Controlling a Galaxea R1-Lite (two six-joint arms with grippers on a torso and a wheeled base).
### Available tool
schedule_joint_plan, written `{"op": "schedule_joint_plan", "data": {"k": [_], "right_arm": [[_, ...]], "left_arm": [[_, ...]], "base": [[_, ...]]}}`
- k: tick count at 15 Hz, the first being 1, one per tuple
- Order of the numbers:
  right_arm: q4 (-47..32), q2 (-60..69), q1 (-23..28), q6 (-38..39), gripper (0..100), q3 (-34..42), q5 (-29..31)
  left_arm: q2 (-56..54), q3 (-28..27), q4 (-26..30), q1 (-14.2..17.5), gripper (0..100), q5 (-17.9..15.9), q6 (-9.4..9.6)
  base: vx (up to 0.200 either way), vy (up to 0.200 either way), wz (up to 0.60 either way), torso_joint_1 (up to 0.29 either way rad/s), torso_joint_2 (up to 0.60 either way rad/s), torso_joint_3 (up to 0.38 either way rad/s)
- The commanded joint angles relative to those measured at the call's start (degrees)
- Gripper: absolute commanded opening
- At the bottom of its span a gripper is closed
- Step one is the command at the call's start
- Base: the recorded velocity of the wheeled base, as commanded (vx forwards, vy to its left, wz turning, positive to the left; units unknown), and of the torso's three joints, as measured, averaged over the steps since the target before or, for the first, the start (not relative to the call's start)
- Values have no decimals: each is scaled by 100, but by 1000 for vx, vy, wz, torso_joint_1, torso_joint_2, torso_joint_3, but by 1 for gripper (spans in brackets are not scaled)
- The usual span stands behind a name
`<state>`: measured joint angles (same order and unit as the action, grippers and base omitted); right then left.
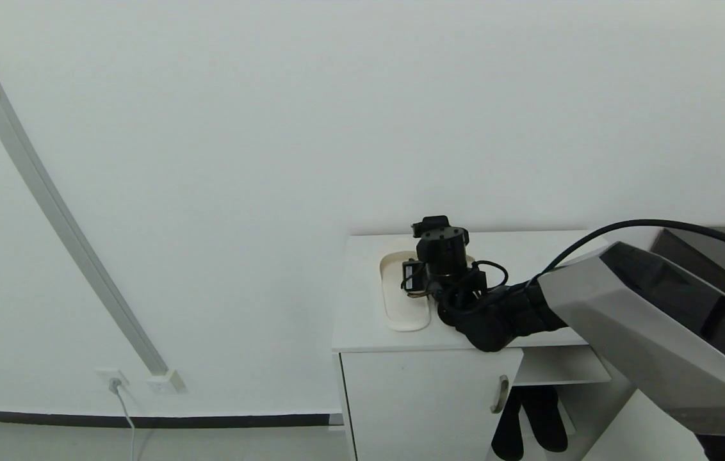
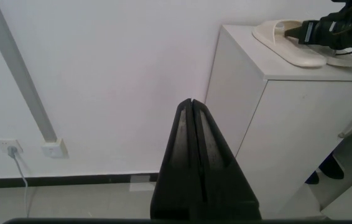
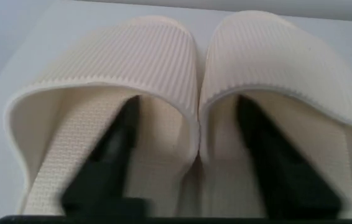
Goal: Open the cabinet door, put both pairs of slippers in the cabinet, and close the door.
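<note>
Right gripper, fingers apart, is resting one inside each of the slippers at the cabinet top's 9 o'clock; left gripper is holding fingers together.

Right arm stretched out with its fingers apart, left one low with its fingers together.

My right arm comes in from the right side, black wrist bent so the right gripper tips downward. On its own camera I see both fingers spread wide, one slid inside each of the cream slippers, nothing pinched between them. My left gripper sits low and roughly level, pointing forward, its two fingers pressed flat together with no gap and nothing held. From there I catch the right gripper farther off and higher.
</note>
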<state>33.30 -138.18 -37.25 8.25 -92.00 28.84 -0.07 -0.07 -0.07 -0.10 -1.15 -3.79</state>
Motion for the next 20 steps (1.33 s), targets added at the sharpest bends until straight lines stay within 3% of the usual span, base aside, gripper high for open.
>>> {"op": "schedule_joint_plan", "data": {"k": [1,5,9,11,13,15,20], "right_arm": [[9,-7,-1,1,0,-19,-1],[-8,160,-45,-8,0,68,-1],[62,1127,-54,-87,0,991,-212],[185,1724,-89,-69,0,1703,-643],[774,2656,-133,-105,0,3118,-1337],[1090,3333,-133,-307,0,4006,-1953],[546,4967,-230,-351,0,5228,-3130]], "left_arm": [[7,-1,-1,1,0,0,1],[7,-1,-1,1,0,0,1],[7,-1,-1,1,0,0,1],[7,7,-1,1,0,0,1],[7,7,-1,1,0,0,-8],[7,7,-1,1,0,0,1],[7,-1,-1,1,0,0,1]], "base": [[0,0,0,0,0,0],[0,0,0,0,0,0],[0,0,0,0,0,0],[0,0,0,0,0,0],[0,0,0,0,0,0],[0,0,0,0,0,0],[0,0,0,0,0,0]]}}
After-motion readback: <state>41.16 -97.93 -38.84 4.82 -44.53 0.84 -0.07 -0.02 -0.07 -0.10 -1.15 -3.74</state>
